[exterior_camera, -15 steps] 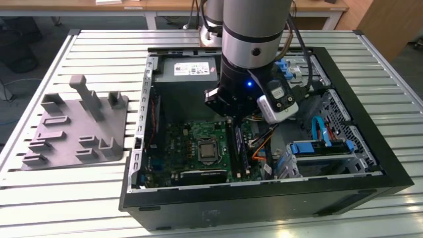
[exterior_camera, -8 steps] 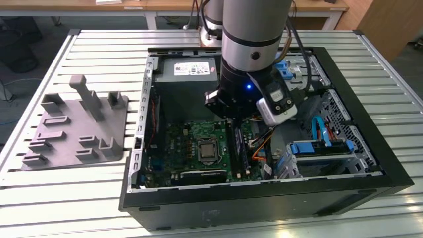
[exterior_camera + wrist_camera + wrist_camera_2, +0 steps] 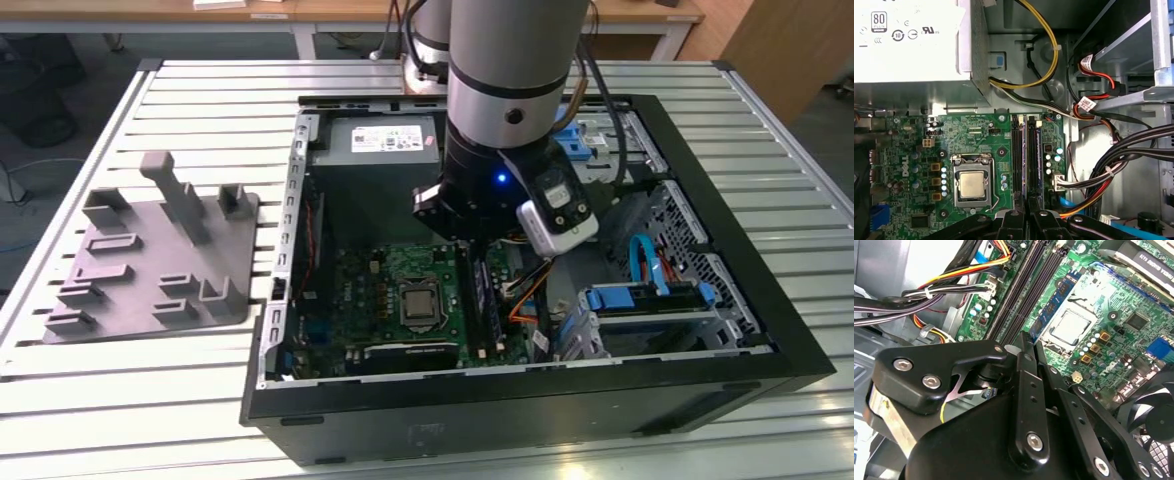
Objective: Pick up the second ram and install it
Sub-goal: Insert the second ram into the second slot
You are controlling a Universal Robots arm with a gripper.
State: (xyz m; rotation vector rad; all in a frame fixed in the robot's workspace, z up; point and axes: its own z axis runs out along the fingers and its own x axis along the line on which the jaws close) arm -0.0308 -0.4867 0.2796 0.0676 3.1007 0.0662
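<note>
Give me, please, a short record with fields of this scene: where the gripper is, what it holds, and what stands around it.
place: open computer case on a slatted table
gripper: inside the case, over the motherboard, shut on the second ram
second ram: on edge, lengthwise along the long slots, beside the processor
seating: cannot tell whether it is pressed home
grey moulded block: on the table, at the exterior view's left of the case
</note>
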